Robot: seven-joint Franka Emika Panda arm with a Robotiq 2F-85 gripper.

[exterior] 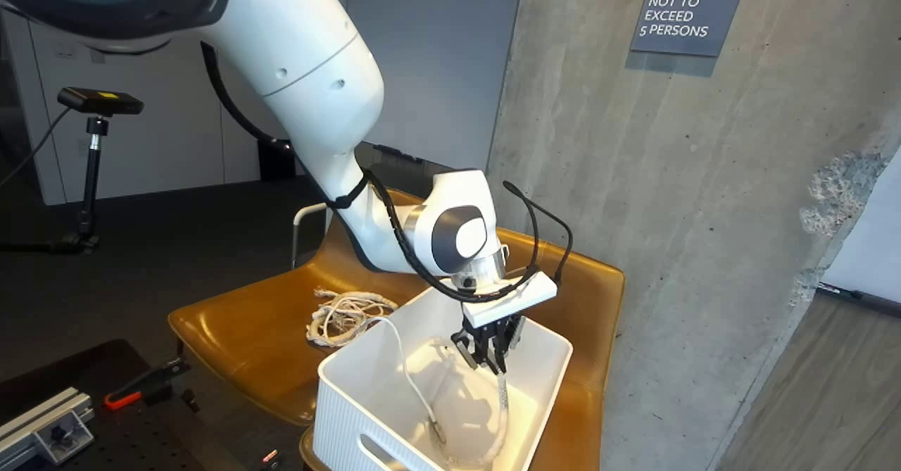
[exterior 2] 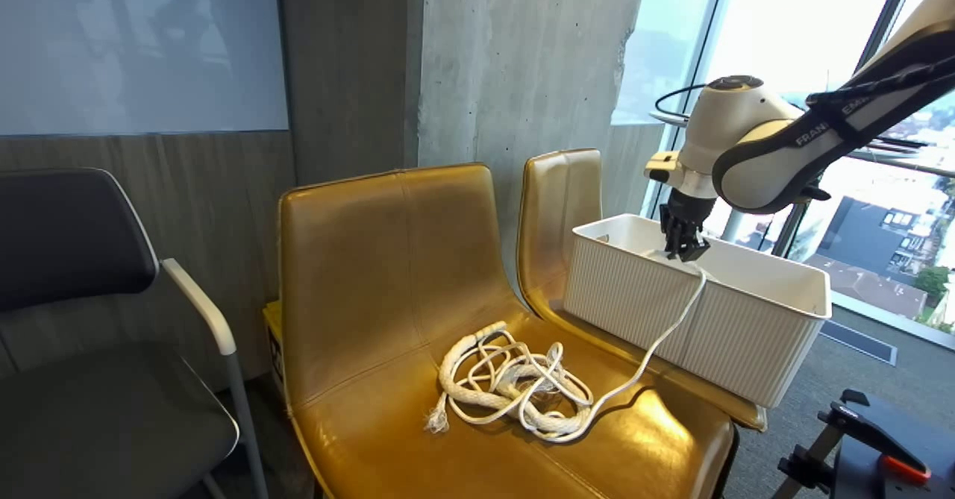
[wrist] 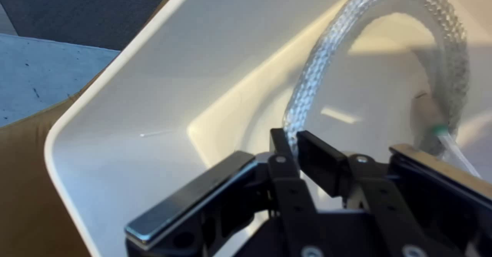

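- As the wrist view shows, the hand (wrist: 291, 143) is nearly closed—its fingertips (wrist: 281, 145) are drawn together on a braided rope (wrist: 309, 80).
- The braided rope runs from the fingertips in a wide curve inside the white bin (exterior: 338, 407); the hand points down into the bin's mouth.
- Beside the curve, within the bin, is a brown end piece (wrist: 424, 111) with a green band. This area is blurred; whether the end piece joins the braided rope cannot be determined.
- A thin white cord (exterior 2: 661, 345) leads from the end piece, over the bin's rim and down outside it, to a coil (exterior 2: 526, 372) of thick and thin rope.
- The coil lies loosely on the seat of a brown chair (exterior 2: 380, 260).
- The bin rests on a neighboring chair (exterior 2: 563, 215), just beside the brown chair.
- Behind, a concrete wall (exterior: 676, 175) carries a sign (exterior: 690, 6)—its text reads "MAXIMUM OCCUPANCY NOT TO EXCEED 5 PERSONS".
- In an exterior view, a dark worktop (exterior: 151, 443) carries a black-and-red tool (exterior: 144, 384) and a metal profile (exterior: 42, 418), both apart from the bin.
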